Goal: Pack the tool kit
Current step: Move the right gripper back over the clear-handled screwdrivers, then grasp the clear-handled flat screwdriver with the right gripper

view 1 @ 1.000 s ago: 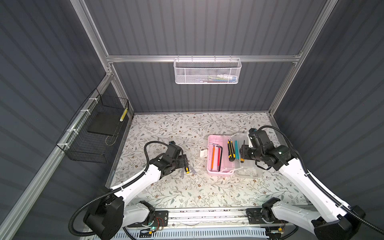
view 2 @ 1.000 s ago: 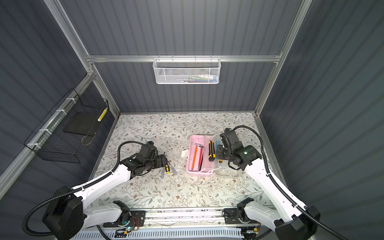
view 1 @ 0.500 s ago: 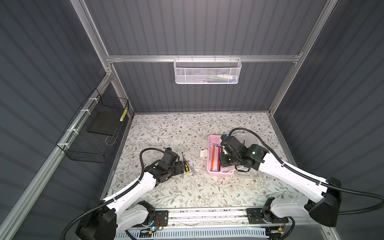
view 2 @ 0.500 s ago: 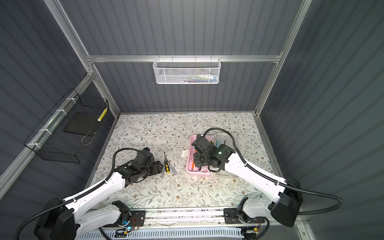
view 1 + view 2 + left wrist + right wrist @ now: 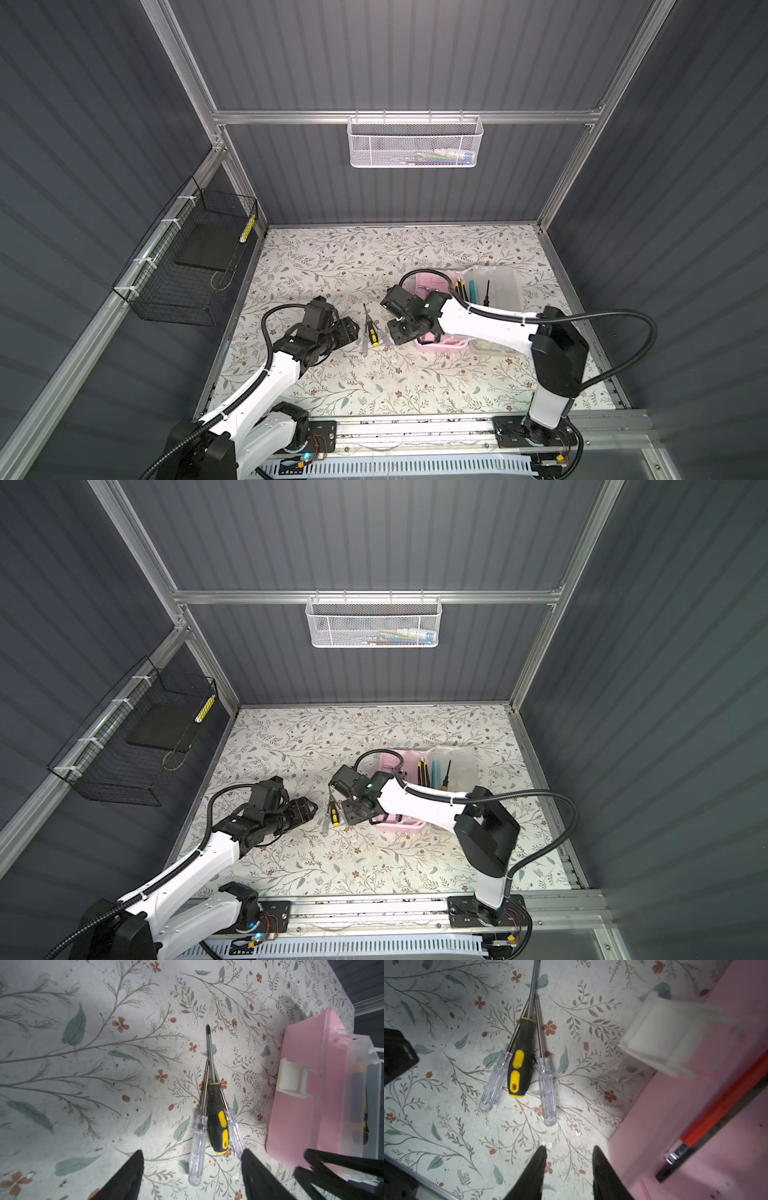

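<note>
Loose tools being gathered: a black-and-yellow-handled screwdriver (image 5: pixel 217 1122) and two clear-handled screwdrivers (image 5: pixel 197 1142) lie on the floral table (image 5: pixel 332 266), just left of the open pink plastic case (image 5: pixel 307 1115). Left jaws wide, right jaws narrow — both empty. Next, probably: grip one handle and carry it right.

No text, label, brand or number could be read; nothing legible was seen on the screwdrivers (image 5: pixel 217 1118), the pink case (image 5: pixel 301 1115), the white mesh basket (image 5: pixel 415 143) or the black wire basket (image 5: pixel 183 266).
</note>
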`<action>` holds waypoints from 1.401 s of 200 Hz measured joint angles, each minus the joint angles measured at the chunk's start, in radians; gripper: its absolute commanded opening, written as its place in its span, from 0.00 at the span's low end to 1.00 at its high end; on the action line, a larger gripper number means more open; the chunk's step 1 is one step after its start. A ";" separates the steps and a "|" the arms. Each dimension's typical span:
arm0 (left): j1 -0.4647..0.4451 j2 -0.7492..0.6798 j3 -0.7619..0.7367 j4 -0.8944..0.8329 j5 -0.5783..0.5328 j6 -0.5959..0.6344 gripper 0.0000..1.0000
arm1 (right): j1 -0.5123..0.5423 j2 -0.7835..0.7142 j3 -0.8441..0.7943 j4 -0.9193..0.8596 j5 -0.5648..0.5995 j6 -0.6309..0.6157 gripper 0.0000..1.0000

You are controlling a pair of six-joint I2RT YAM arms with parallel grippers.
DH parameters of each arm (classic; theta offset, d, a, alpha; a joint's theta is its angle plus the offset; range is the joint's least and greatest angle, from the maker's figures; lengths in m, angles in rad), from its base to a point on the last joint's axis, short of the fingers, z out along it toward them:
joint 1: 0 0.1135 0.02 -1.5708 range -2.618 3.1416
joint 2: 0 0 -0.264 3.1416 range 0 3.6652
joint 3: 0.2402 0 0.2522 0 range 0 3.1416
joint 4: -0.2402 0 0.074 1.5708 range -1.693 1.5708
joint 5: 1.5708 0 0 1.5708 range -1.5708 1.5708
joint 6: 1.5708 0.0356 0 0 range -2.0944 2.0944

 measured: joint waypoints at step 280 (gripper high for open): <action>0.002 0.067 0.000 0.063 0.028 0.006 0.75 | 0.001 0.271 0.155 0.012 -0.023 -0.060 0.00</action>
